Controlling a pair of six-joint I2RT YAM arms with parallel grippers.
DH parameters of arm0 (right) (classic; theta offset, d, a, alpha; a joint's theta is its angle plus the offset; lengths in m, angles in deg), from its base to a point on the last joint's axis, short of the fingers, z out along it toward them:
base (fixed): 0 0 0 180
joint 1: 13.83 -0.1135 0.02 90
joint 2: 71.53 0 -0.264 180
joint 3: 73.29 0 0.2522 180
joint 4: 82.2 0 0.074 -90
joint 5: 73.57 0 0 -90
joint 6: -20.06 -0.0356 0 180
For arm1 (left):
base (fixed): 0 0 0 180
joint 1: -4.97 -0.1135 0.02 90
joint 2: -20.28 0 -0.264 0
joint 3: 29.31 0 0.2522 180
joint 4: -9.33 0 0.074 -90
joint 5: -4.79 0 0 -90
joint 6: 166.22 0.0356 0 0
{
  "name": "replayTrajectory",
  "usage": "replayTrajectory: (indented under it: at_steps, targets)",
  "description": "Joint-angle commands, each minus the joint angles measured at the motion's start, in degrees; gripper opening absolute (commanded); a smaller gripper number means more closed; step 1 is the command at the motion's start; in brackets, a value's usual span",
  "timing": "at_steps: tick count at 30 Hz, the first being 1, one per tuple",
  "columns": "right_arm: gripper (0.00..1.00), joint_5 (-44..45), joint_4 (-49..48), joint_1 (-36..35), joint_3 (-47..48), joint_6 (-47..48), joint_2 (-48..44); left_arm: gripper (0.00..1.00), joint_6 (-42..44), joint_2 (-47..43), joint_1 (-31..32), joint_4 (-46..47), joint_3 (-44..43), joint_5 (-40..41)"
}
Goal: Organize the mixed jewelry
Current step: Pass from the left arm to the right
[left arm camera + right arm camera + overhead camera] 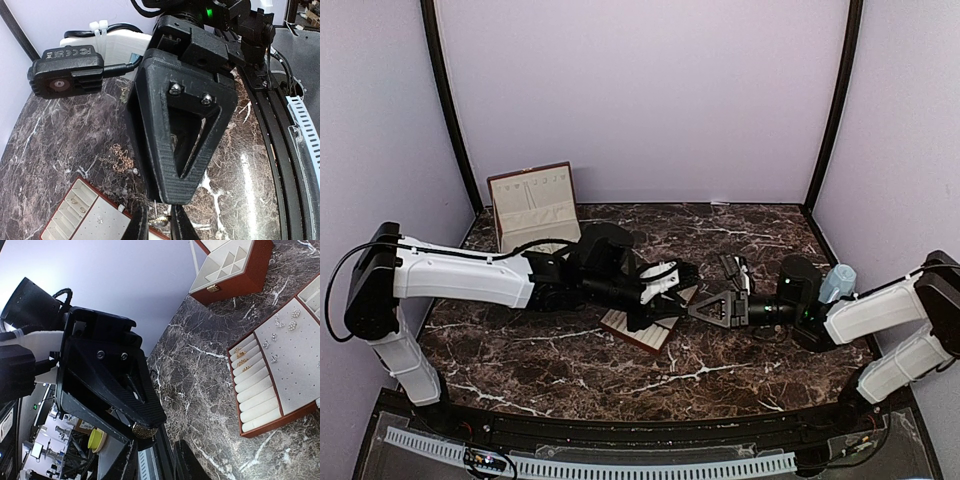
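We read this as a hand-over in mid-sort, well above the middle of the table. From the left, the left gripper [680, 293] was stretched in with its fingers narrow. They seemed to pinch a small gold piece [141, 430] at their tips, too small for us to name. Facing it from the right, the right gripper [158, 452] had its fingers part-way apart with nothing that we could see between them, and the gold piece hung just above one of them. The next move, as we judged it, called for the right fingers to line up on the piece and close before the left let go, or else for the left to carry it down to a slot. A piece so small could easily slip and be lost against the busy marble. On the surface, the box [535, 215] stood at the back left, lid up, well apart from the work. A thin chain [119, 161] lay loose on the table [570, 350] near the tray [274, 424]. Other jewelry [274, 336] sat pinned on the tray's pad and tucked in its rolls, close by the grippers. The table was dark brown marble veined in white and glossy enough to show glare. Lilac walls [640, 90] closed it in on three sides, with black posts [448, 100] at the corners.
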Motion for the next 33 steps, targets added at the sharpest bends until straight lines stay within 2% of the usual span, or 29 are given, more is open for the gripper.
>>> replayTrajectory:
  at_steps: [1,10,16,25,33]
  targets:
    - [0.24,0.9,-6.0,-0.5,-0.2,-2.1,1.1,0.07,0.8,-2.7,0.5,1.3,0.9,-0.4]
    - [0.17,3.0,-12.0,-0.4,-1.1,-6.0,2.8,0.07,1.2,-3.0,0.9,1.7,1.5,0.0]
    - [0.12,3.3,-10.6,-0.4,-0.8,-5.3,3.4,0.07,1.1,-3.4,1.0,2.4,2.0,0.6]
    - [0.11,2.7,-3.5,-0.6,0.3,-1.2,2.0,0.07,0.6,-3.2,1.1,2.8,2.0,1.4]
    - [0.11,1.6,-3.7,-0.9,1.1,-0.9,2.7,0.07,0.5,-3.1,1.1,2.9,2.1,1.3]
